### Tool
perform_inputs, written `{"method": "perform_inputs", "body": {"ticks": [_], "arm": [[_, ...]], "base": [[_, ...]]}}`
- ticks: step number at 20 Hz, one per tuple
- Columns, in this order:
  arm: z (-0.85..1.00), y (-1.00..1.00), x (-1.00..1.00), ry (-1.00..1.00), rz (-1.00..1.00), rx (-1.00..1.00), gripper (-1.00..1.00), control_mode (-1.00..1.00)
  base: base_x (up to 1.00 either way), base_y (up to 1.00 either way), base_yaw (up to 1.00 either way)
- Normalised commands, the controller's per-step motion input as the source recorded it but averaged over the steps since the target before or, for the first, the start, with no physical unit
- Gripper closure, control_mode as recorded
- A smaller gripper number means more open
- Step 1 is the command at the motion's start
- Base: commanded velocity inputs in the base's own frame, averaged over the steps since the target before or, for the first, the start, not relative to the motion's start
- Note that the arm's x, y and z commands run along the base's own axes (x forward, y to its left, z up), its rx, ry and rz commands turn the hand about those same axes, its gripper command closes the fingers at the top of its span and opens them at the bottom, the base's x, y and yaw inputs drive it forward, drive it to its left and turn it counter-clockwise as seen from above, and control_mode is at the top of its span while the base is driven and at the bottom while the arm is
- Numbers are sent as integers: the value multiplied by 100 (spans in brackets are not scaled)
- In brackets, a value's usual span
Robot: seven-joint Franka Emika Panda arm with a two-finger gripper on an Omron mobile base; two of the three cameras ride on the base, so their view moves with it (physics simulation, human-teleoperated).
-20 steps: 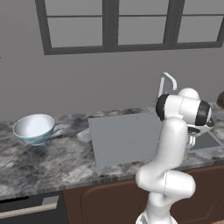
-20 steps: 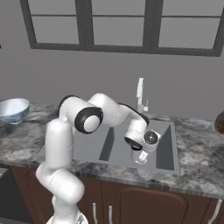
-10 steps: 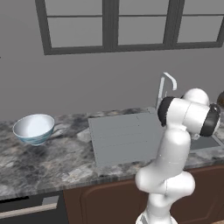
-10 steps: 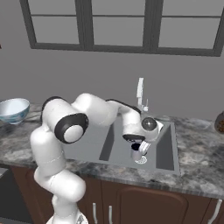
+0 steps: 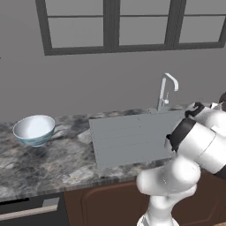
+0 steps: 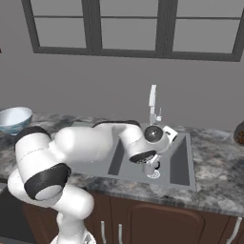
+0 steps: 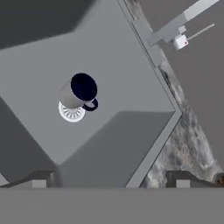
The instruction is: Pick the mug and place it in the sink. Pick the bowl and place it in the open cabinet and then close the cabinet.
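Observation:
The mug [image 7: 78,92], white with a navy inside and a dark handle, stands upright on the round drain on the floor of the sink [image 7: 131,74]. My gripper [image 7: 112,181] hangs above it, open and holding nothing, its two fingertips wide apart. From the right base, the gripper [image 6: 151,153] is just over the mug [image 6: 152,168] inside the sink [image 6: 180,162]. The bowl [image 5: 34,129] sits on the counter far to the left, also seen as the bowl [image 6: 14,119]. The cabinet is out of view.
A curved chrome tap [image 5: 167,90] rises behind the basin, beside the ribbed drainboard [image 5: 128,139]. The granite counter [image 5: 39,163] runs left to the bowl. A dark object [image 6: 239,133] stands at the right edge. Reddish-brown cupboard fronts [image 6: 157,221] lie below.
The hand has risen a little from the sink floor, and the mug stands free on the drain. The arm's elbow has swung outward and lower.

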Motion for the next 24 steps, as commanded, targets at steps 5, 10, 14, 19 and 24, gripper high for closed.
{"method": "perform_inputs", "body": {"ticks": [5, 10, 14, 19, 24], "arm": [[50, 39, 1, 14, 2, -7, -100, -100], [63, 15, -7, 26, -22, 1, -100, -100], [64, 10, -13, 23, -33, 0, -100, -100], [23, 15, -58, 3, -34, 1, -100, -100], [0, 50, -50, -5, -36, 0, -100, -100]], "base": [[0, 0, 0], [0, 0, 0], [0, 0, 0], [0, 0, 0], [0, 0, 0]]}}
